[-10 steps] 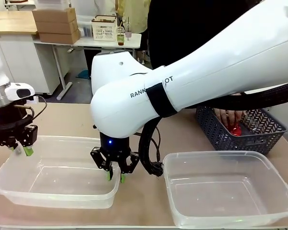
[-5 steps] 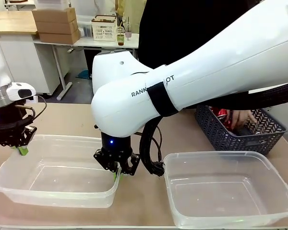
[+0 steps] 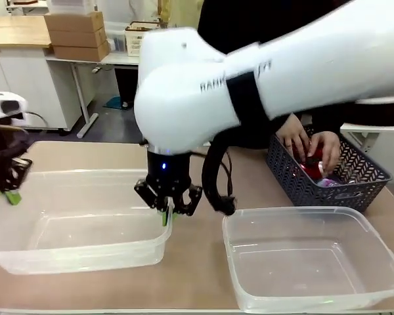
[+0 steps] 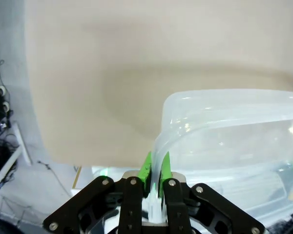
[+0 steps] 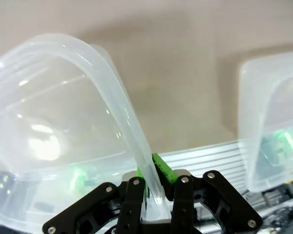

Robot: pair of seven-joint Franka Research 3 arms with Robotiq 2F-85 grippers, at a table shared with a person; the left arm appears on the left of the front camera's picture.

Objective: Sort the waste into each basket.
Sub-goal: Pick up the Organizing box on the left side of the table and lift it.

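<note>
Two clear tubs serve as the baskets. The left basket (image 3: 85, 176) hangs a little above the table, held at both short ends. My left gripper (image 3: 12, 195) is shut on its left rim, my right gripper (image 3: 165, 213) on its right rim. In the left wrist view the green pads (image 4: 146, 168) of the left gripper (image 4: 155, 170) pinch the thin rim of the basket (image 4: 224, 126). The right wrist view has the right gripper (image 5: 154, 178) clamped on the rolled rim of the basket (image 5: 53, 131). The right basket (image 3: 295, 211) rests on the table. A red can (image 3: 313, 169) of the waste lies under a person's hands (image 3: 308, 146).
A dark lattice basket (image 3: 295, 187) stands at the far right, with the person's hands reaching into it. My right arm's big white links (image 3: 249, 92) cross above the table's middle. The second tub (image 5: 273, 122) lies close beside the held one. Boxes and a desk stand far behind.
Both grippers have risen with the left tub, which has come up off the table. The person's hands have moved within the dark basket.
</note>
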